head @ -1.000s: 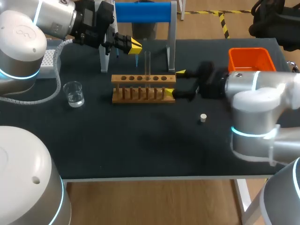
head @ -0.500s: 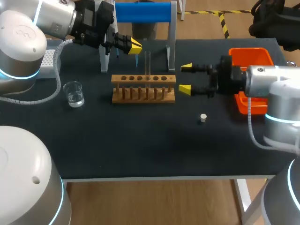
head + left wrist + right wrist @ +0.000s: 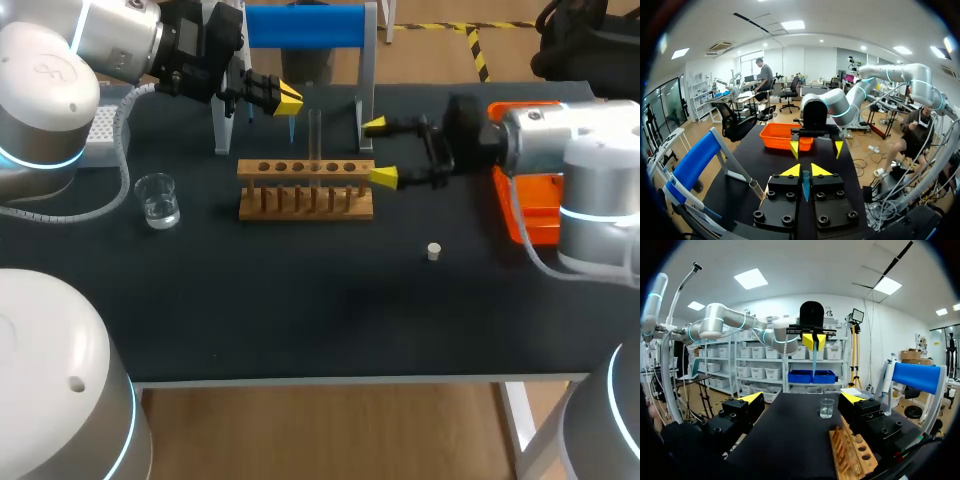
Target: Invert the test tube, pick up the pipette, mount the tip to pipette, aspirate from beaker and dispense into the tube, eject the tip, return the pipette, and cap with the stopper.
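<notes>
The rack (image 3: 305, 190) stands across the middle of the table, nearer the far edge, with the tube (image 3: 315, 135) upright in one of its holes right of centre.

The left gripper (image 3: 285, 98) hangs above the far side of the rack, clenched on a loose pipette (image 3: 292, 128) tip. The blue tip points down just to the left of the tube's mouth. In the left wrist view the two yellow fingers of this gripper (image 3: 805, 171) sit close together with the tip (image 3: 805, 186) sticking out between them. The tube's rim (image 3: 754, 184) lies off to one side of the gripper, apart from the tip.

The right gripper (image 3: 380, 152) is at the rack's right end, released, with its fingers spread wide. One yellow tip is toward the far edge and the other is just beside the rack's end; contact cannot be judged. Nothing is between them. In its own view the gripper (image 3: 801, 398) has the rack (image 3: 852, 455) beside one finger.

The beaker (image 3: 158, 200) holds clear liquid and stands near the left edge, well apart from the rack. The stopper (image 3: 433, 251) lies alone on the table right of the rack, nearer the front edge. The bin (image 3: 530, 125) sits at the far right corner.
</notes>
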You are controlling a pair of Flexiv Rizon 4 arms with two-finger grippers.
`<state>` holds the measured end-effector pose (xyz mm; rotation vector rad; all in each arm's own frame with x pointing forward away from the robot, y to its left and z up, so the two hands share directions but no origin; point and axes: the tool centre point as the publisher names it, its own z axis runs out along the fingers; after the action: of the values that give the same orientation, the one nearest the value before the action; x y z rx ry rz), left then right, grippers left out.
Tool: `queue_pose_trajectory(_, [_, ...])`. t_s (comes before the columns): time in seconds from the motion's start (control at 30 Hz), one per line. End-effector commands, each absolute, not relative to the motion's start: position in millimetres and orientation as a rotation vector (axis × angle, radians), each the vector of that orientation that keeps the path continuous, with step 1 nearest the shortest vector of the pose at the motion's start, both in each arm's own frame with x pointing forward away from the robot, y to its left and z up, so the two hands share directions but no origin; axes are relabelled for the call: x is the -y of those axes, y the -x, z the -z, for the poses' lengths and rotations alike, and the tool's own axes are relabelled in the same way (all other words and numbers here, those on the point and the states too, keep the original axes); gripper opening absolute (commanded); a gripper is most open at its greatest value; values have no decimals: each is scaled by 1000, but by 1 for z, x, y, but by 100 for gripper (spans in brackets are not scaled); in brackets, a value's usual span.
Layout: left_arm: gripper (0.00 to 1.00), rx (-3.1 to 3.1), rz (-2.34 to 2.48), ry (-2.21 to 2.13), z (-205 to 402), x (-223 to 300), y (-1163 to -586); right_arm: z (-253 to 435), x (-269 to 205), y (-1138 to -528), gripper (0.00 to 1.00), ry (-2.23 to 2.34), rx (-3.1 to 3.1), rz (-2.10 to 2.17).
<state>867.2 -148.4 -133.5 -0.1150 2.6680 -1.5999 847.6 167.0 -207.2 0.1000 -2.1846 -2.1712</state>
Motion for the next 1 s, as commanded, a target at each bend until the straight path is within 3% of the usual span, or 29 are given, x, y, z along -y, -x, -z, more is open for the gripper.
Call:
queue_pose_trajectory(0.03, [0,-2671,1600,113,133,147,-867,203,-186,-856,100,-140,2186,2142])
queue_pose_trajectory(1.0, [0,-2671,1600,113,133,147,-867,180,-262,-866,100,-57,2162,2131])
